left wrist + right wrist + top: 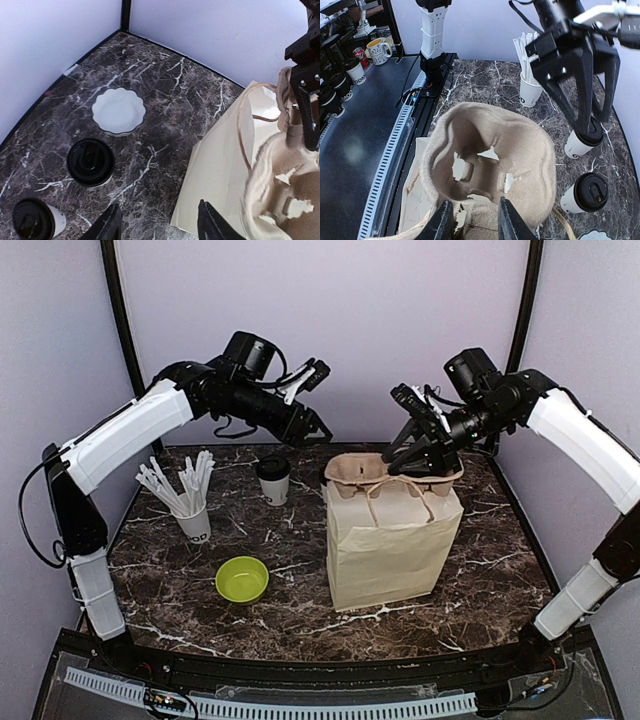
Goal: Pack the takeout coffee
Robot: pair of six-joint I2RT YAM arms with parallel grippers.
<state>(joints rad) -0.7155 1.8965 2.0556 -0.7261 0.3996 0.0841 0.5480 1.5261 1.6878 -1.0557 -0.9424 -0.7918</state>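
Takeout coffee cups (90, 161) stand apart near the table's (165, 100) back edge.

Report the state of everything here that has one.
left gripper, open, empty.
right gripper, shut on cup carrier.
cup carrier, empty, at the bag's mouth.
paper bag, upright, open.
coffee cups, upright, lidded.
green bowl, upright, empty.
straw cup, upright, holding straws.
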